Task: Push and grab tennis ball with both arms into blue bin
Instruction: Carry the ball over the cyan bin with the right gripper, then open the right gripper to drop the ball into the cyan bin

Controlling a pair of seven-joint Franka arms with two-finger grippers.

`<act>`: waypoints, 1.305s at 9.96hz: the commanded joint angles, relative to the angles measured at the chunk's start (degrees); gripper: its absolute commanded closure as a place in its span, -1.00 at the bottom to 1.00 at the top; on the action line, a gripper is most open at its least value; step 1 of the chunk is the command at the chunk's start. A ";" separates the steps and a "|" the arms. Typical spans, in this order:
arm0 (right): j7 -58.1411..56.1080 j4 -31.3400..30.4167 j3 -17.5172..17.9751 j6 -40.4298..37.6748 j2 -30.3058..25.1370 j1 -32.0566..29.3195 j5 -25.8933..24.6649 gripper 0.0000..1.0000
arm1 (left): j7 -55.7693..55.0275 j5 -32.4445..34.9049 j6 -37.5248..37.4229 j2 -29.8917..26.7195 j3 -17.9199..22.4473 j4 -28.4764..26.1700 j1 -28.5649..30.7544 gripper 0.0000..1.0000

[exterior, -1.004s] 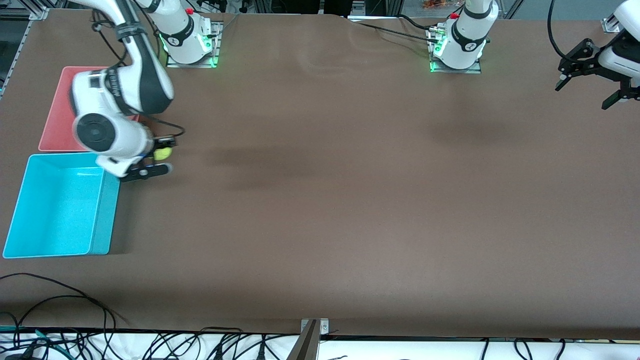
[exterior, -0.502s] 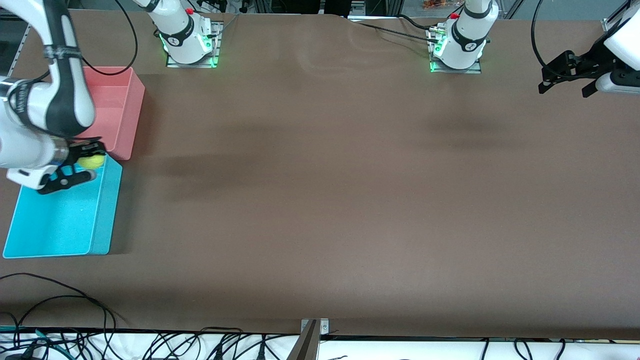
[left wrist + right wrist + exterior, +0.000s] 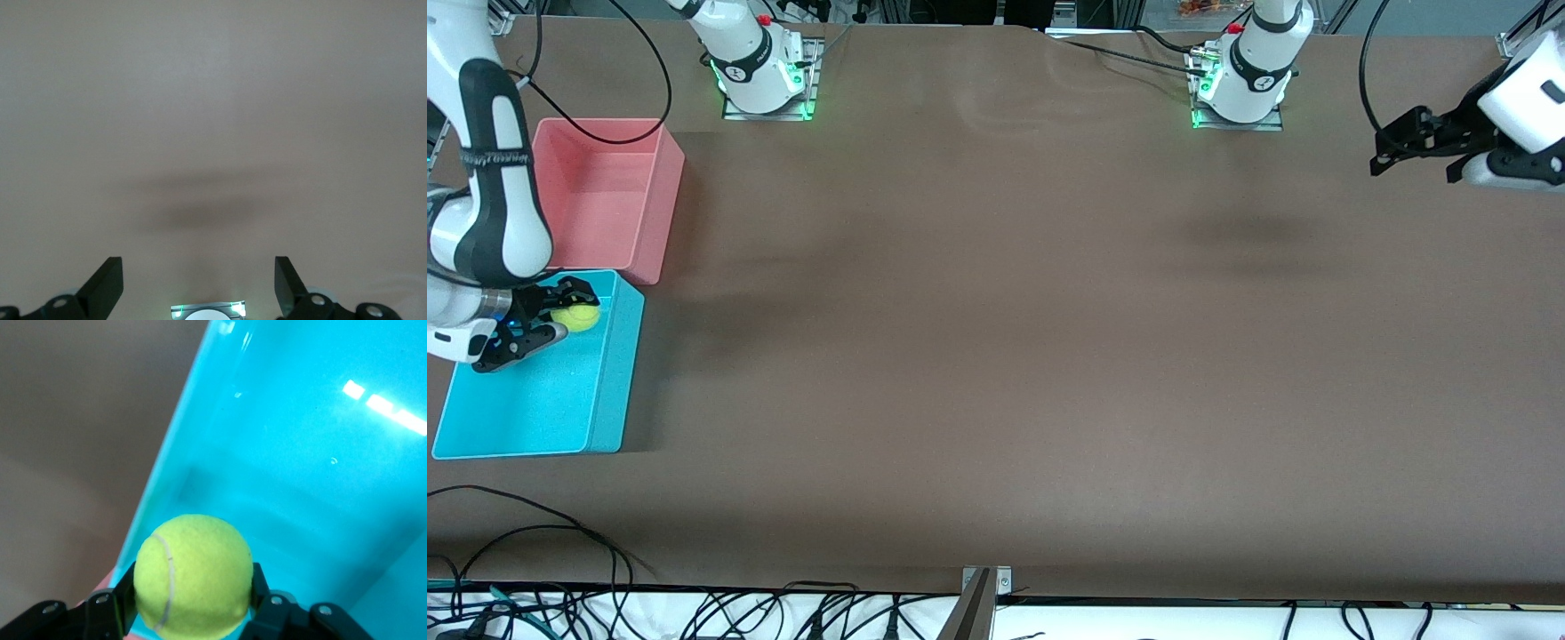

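So the right claw [image 3: 560, 316] was clamped on the ball [image 3: 576, 317], held up over the blue bin [image 3: 609, 391], at the bin's end next to the pink bin [image 3: 660, 191]. Ball's round, so no long axis; its seam faced the wrist cam. Left claw [image 3: 1416, 147] hung wide open and empty over the bare surface [image 3: 1005, 356], at the left arm's end.
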 commanded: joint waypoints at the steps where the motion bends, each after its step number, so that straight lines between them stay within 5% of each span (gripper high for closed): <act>1: -5.44 3.82 0.78 -0.85 4.59 -3.78 2.36 0.86 | -0.62 0.46 -2.22 2.73 5.07 4.24 -6.66 -1.00; 4: -11.15 4.25 0.69 -0.76 8.11 -5.63 8.86 0.80 | 0.17 -0.06 -2.22 2.90 4.64 4.24 -3.97 -1.00; 5: -11.25 4.61 0.69 -0.85 8.11 -5.63 8.69 0.47 | 0.35 -0.50 -2.04 2.99 4.55 4.24 -2.38 -1.00; 6: -11.34 4.61 0.69 -0.94 8.11 -5.63 8.69 -0.43 | 0.26 -0.50 -2.04 3.17 4.64 4.33 -2.37 -1.00; 7: -11.08 4.61 0.69 -1.11 8.11 -5.63 9.04 -0.99 | 0.17 -0.16 -2.04 3.17 4.64 4.50 -3.06 -1.00; 13: -9.59 6.62 0.78 -3.99 6.01 -4.93 8.78 -1.00 | 0.26 3.17 -1.78 4.22 4.55 5.91 -3.16 -1.00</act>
